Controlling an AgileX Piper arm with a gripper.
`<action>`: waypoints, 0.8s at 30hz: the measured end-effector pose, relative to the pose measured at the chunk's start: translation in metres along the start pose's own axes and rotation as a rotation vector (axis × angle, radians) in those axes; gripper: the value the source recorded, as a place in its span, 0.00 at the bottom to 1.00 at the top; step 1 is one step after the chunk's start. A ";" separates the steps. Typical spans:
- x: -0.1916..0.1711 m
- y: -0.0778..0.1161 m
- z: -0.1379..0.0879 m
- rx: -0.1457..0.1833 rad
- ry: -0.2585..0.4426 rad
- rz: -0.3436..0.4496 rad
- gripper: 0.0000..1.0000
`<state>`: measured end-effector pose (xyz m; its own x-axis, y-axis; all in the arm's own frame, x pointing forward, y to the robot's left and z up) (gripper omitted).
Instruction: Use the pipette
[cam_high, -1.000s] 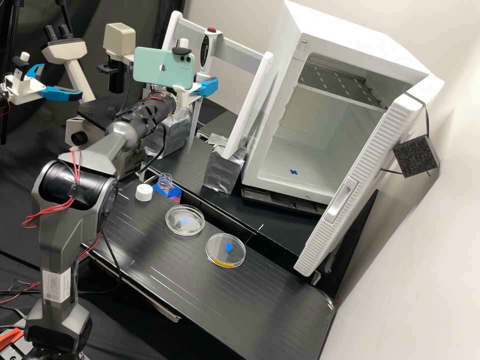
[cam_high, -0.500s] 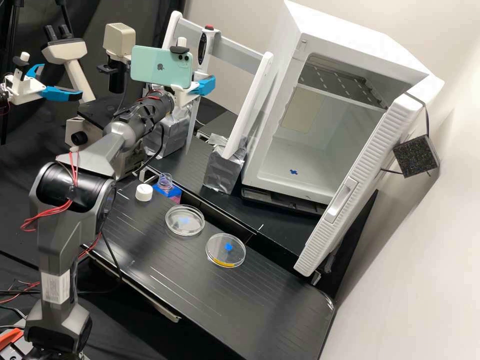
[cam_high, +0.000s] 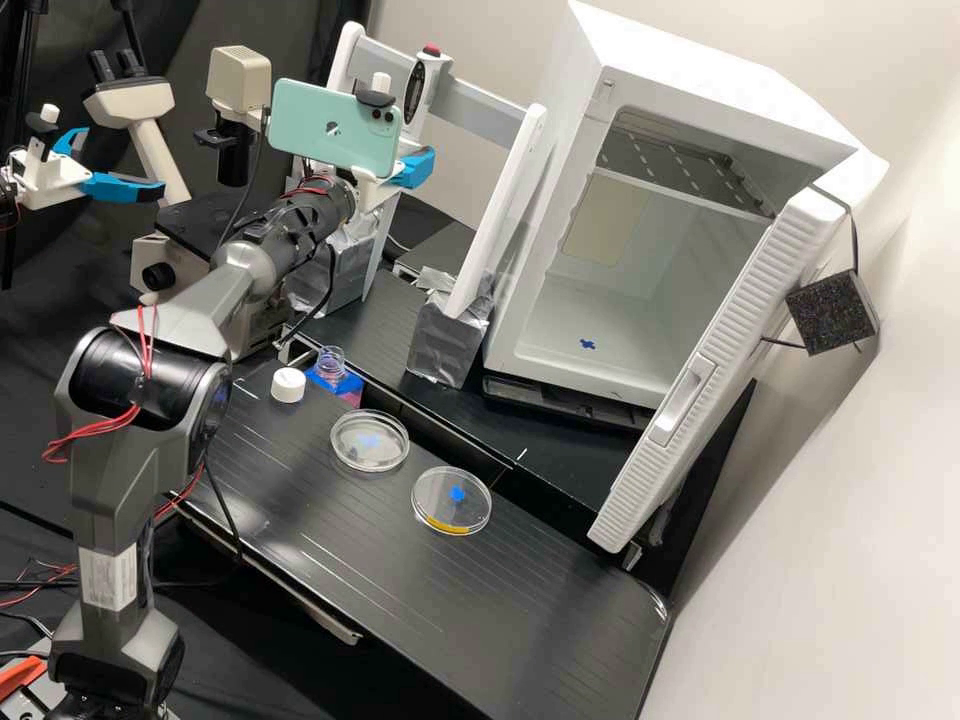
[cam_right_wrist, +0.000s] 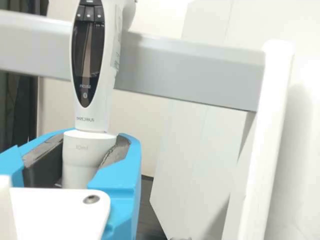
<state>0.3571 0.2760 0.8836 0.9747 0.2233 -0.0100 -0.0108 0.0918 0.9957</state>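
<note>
High view's got the gripper up by the stand's grey bar, clamped on the pipette, which sits roughly upright, while two petri dishes and a white cap are down on the worktop. Wrist view has the blue fingers snug around its lower body, dark display facing the camera and the bar behind.

From my station I see the black bench bearing a small white cap, a round clear dish with a blue mark, and another clear dish marked blue and yellow.
</note>
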 end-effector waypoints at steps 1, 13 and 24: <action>0.000 0.001 0.000 0.003 0.001 0.003 0.00; -0.004 0.015 0.000 0.044 0.006 0.046 0.00; -0.047 0.033 0.012 0.088 -0.012 0.252 0.00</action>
<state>0.3132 0.2571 0.9177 0.9462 0.2172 0.2398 -0.2344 -0.0506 0.9708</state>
